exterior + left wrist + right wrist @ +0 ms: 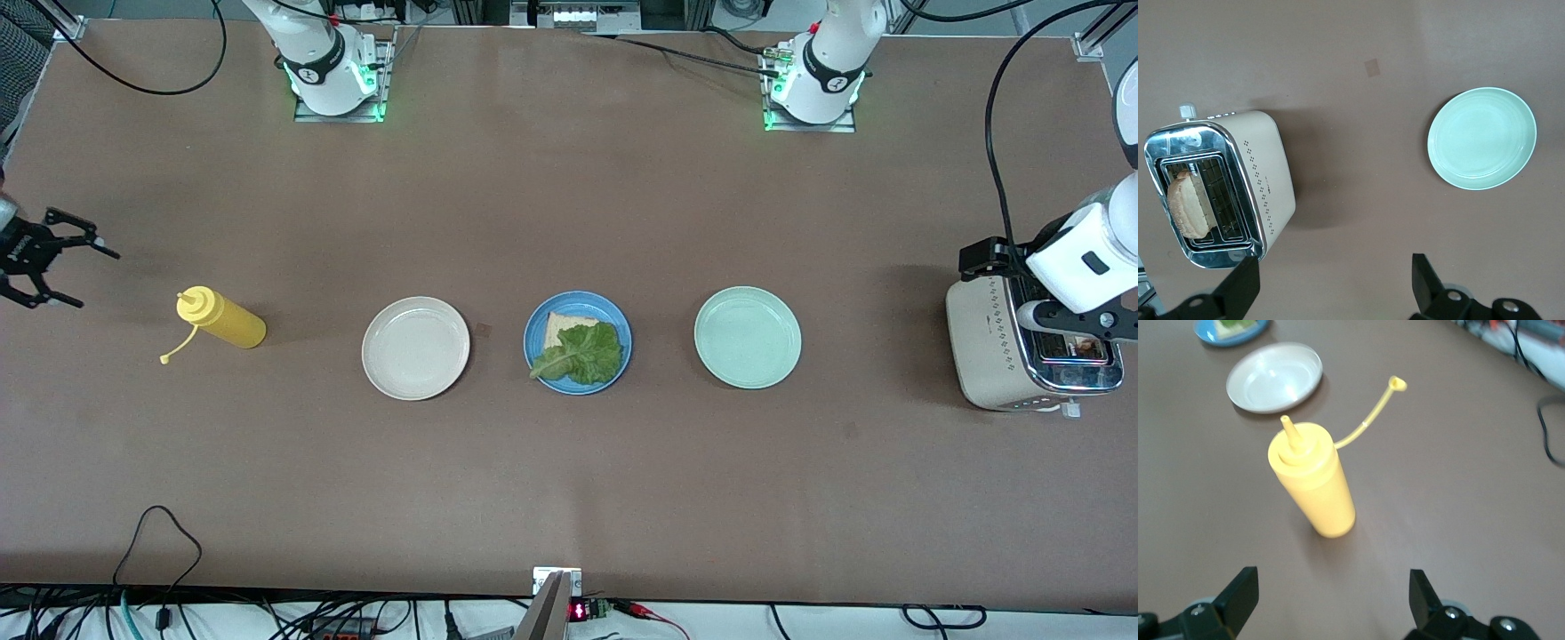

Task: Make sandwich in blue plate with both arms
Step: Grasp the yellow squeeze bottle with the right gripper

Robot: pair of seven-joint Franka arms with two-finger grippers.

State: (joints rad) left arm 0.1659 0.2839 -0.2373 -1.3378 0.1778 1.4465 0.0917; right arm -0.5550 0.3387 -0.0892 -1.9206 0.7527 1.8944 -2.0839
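Wide brown table [569, 204] (matte, evenly lit), black cables [160, 542] along its camera-side edge.

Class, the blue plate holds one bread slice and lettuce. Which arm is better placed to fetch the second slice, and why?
Left. Its open end effector hovers over the toaster holding the bread slice; the right end effector, open, waits near the mustard bottle.

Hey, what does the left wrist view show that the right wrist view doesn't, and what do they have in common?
Only the left wrist view shows the toaster with a bread slice in its slot, the mint-green plate, and the open left gripper above the table beside the toaster. Only the right wrist view shows the yellow squeeze bottle, uncapped, the cream-white plate, the blue plate with the lettuce, and the open right gripper near the bottle. Both show the brown table.
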